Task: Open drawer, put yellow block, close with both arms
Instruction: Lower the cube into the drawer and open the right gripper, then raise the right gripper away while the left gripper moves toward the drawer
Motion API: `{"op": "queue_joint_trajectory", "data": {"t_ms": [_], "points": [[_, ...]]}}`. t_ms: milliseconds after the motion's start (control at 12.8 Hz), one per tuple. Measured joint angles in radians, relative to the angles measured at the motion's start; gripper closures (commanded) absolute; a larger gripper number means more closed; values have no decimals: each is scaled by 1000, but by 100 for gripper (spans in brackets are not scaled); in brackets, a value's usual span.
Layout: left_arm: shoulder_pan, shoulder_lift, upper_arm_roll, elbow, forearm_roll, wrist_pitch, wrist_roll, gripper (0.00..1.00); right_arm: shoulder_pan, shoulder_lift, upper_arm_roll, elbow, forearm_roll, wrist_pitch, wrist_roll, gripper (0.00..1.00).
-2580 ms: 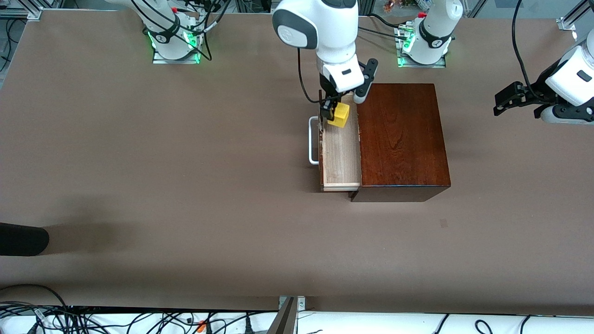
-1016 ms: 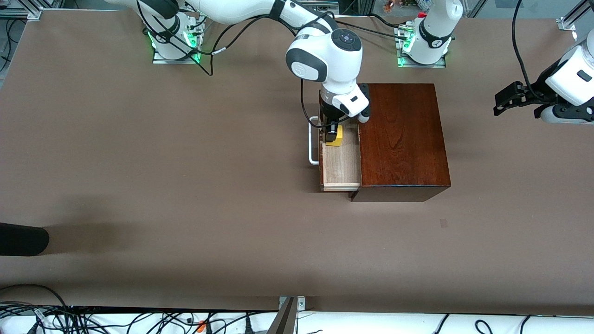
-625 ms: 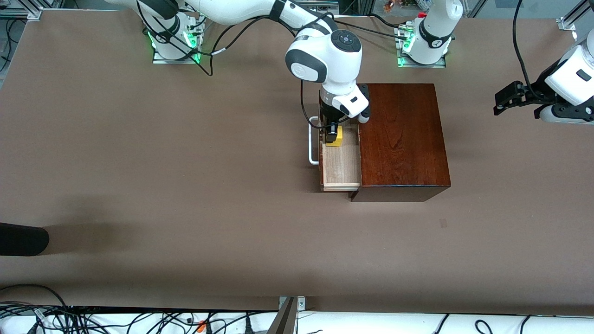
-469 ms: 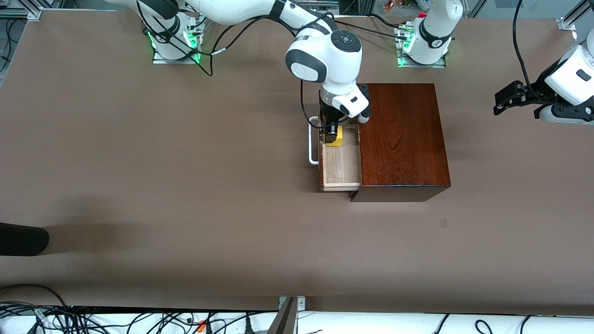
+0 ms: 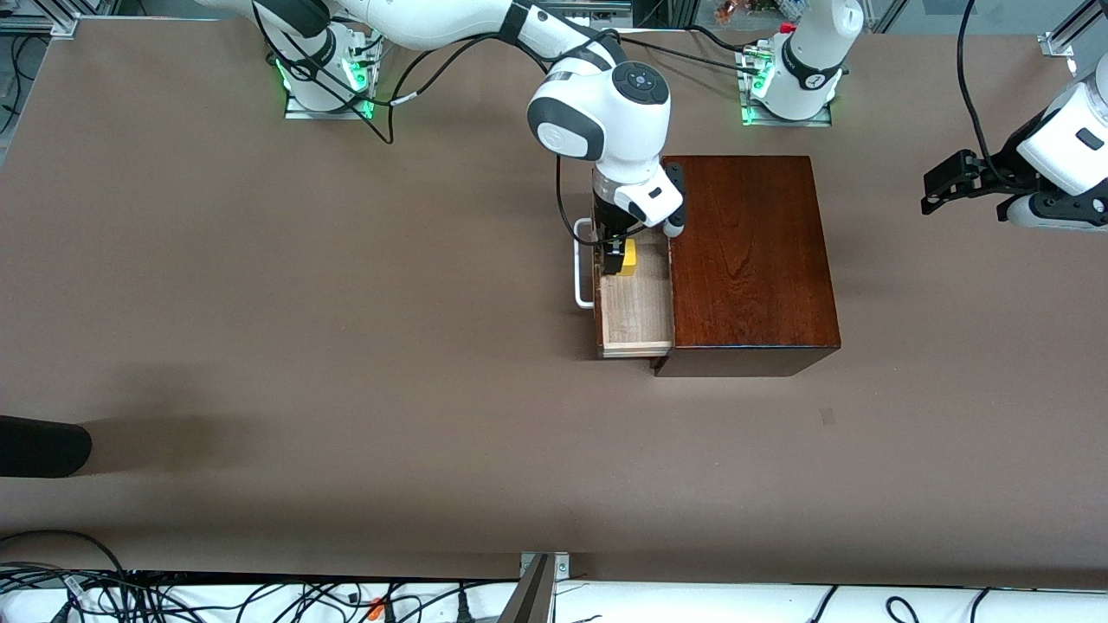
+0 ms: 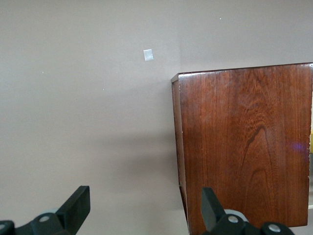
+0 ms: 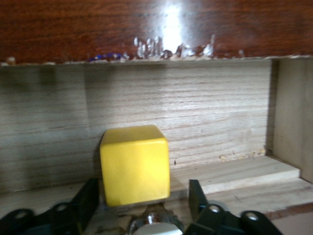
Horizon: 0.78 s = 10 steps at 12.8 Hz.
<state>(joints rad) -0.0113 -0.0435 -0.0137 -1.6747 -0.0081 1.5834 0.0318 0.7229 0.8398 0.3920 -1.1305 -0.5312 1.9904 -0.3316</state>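
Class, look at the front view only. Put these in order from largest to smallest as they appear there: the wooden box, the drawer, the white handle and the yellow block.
1. Wooden box
2. Drawer, the pulled-out part
3. White handle
4. Yellow block, partly hidden by the right claw

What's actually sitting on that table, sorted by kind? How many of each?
Wooden box: 1
Drawer, pulled open: 1
Yellow block, in the drawer: 1
Grippers: 2, right gripper at the block, left gripper waiting
Total: 5
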Motion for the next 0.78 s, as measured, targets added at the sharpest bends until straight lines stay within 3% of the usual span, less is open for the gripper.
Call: {"op": "queue_joint_trajectory", "data": {"t_ms": [313,547,782], "points": [[-1,-1,-2,1,0,-8,1,0,2,-58,5,6,38,-21,0,0],[-1,-1,-2,2,0,-13,1,0,-11,-143,-2,59,81,-161,4,0],[-2,-1,-3,3,0,-16,2,0,-140,-238,-11,95,115,-205,0,0]]}}
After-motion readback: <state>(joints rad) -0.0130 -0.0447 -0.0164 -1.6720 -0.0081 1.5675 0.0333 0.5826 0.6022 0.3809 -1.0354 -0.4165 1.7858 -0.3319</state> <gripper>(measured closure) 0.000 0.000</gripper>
